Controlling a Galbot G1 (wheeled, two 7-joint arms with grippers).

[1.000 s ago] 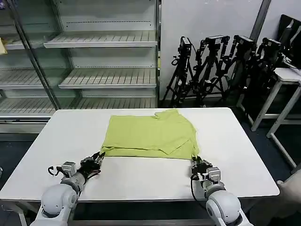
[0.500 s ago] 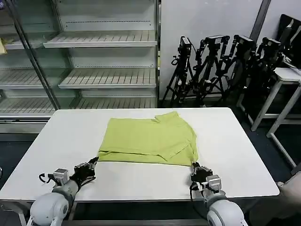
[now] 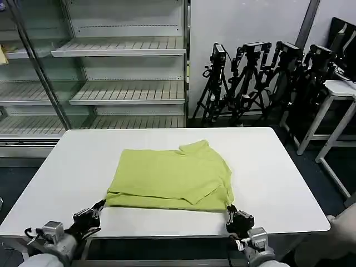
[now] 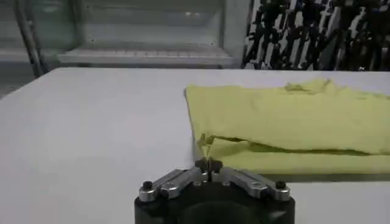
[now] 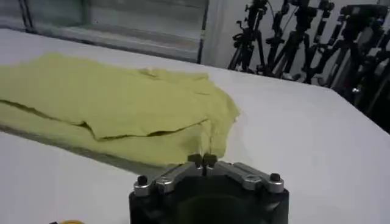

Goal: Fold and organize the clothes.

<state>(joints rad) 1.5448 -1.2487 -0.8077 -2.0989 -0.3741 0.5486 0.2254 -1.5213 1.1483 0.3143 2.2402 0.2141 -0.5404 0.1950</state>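
- Since the earlier frames both arms have drawn back toward the robot, and the lime T-shirt (image 3: 171, 179) has slid with them, so its near hem now lies closer to the front edge of the white bench (image 3: 278, 172).
- The left hand (image 3: 98, 208) sits at the shirt's near left corner, low over the front of the bench; its fingers are clenched on a small peak of the fabric.
- The right hand (image 3: 231, 211) sits at the near right corner, likewise pinched on the hem.
- The T-shirt is soft, thin and unprinted, folded into a broad, roughly rectangular pad; a sleeve flap lies across its right half, and a small crumpled bump rises at the far edge.
- The bench top is smooth and matte, with rounded corners.
- The left wrist view adds what the head view cannot: the two metal fingertips of the left hand (image 4: 208, 166) meet tightly, a tuft of yellow-green cloth standing up between them, and the doubled layers of the T-shirt (image 4: 292, 122) show as stacked edges along the near side.
- The right wrist view shows the right hand (image 5: 204, 160) with its tips pressed together at the edge of the T-shirt (image 5: 109, 103), the sleeve flap casting a thin shadow line over the layer beneath.
- The head view alone takes in the whole outline of the shirt, with bare metal shelving (image 3: 119, 50) and a cluster of black tripods (image 3: 261, 78) behind the bench.
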